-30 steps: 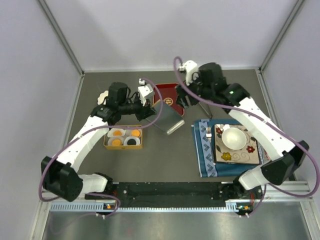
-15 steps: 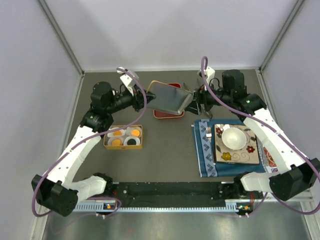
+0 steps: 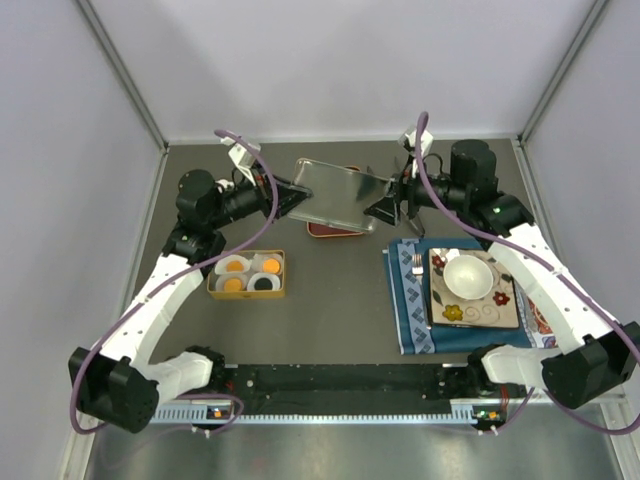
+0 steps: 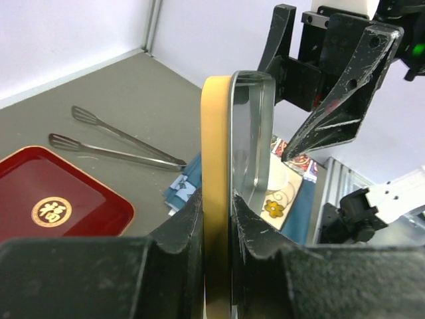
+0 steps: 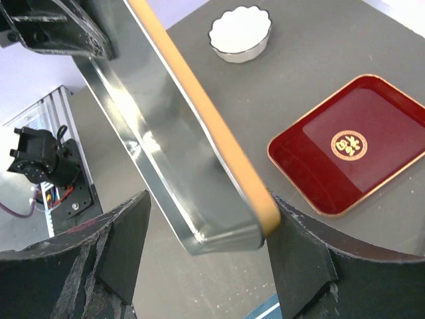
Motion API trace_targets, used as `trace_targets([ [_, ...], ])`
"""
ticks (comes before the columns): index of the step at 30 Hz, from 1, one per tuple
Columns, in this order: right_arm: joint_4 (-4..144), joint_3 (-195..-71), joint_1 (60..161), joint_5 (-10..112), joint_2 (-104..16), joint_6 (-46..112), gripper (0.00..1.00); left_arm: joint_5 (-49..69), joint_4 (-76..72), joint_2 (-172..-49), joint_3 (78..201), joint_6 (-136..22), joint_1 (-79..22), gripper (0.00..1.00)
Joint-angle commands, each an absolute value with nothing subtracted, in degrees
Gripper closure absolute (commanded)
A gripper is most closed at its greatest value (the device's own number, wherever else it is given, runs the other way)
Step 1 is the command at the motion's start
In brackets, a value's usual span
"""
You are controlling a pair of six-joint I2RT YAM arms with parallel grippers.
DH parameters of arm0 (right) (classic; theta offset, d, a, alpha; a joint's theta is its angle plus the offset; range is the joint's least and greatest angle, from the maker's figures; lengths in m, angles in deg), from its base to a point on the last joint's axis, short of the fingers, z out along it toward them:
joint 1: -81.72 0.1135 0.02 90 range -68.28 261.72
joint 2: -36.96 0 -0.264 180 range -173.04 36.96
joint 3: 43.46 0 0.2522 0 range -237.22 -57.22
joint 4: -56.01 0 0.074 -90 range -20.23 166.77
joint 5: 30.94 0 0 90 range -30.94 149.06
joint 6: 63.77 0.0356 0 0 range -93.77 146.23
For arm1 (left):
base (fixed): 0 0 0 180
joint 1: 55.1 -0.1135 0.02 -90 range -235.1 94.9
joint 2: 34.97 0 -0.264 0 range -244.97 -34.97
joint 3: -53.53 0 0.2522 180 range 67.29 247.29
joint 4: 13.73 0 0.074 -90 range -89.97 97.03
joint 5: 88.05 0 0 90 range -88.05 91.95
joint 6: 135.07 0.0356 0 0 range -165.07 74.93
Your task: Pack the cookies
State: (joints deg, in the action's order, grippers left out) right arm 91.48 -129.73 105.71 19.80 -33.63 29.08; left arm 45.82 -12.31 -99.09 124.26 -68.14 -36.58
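Top view, cookies: orange and black cookies [image 3: 234, 284] sit in a yellow tin [image 3: 246, 296] on the worktop [image 3: 330, 320], near left.
Top view, lid: a silver tin lid [image 3: 335, 190] hangs above the red tray [image 3: 330, 231], between the left fingers [image 3: 285, 196] and the right fingers [image 3: 383, 210].
Left wrist: the left fingers are clamped on the lid's rim.
Right wrist: the right fingers are spread wide astride the lid's end, with a gap beside one.

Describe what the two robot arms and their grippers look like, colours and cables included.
Both the left arm and the right arm have white links joined by black joints, each trailed by a looping purple cable. The left gripper and right gripper are matte black with wedge-shaped fingers, scuffed in the wrist views. A small green light glows on the right arm.
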Motion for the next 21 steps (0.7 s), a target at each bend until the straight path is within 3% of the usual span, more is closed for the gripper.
trace_targets([
  [1,85.9,-129.9,105.5,16.4,-33.4,29.7,0.32,49.4,-21.1,-96.8,122.4,-75.1,-37.1,1.00],
  [6,83.8,-129.7,105.5,12.4,-34.8,31.8,0.36,49.8,-29.1,-96.7,119.5,-81.2,-38.0,1.00],
  [18,83.7,-130.8,105.6,9.0,-36.3,32.7,0.75,49.4,-34.0,-96.4,117.3,-85.1,-39.1,1.00],
  [21,85.0,-131.9,105.7,9.9,-36.3,32.0,0.89,48.6,-30.3,-96.1,118.0,-83.3,-39.2,0.88],
])
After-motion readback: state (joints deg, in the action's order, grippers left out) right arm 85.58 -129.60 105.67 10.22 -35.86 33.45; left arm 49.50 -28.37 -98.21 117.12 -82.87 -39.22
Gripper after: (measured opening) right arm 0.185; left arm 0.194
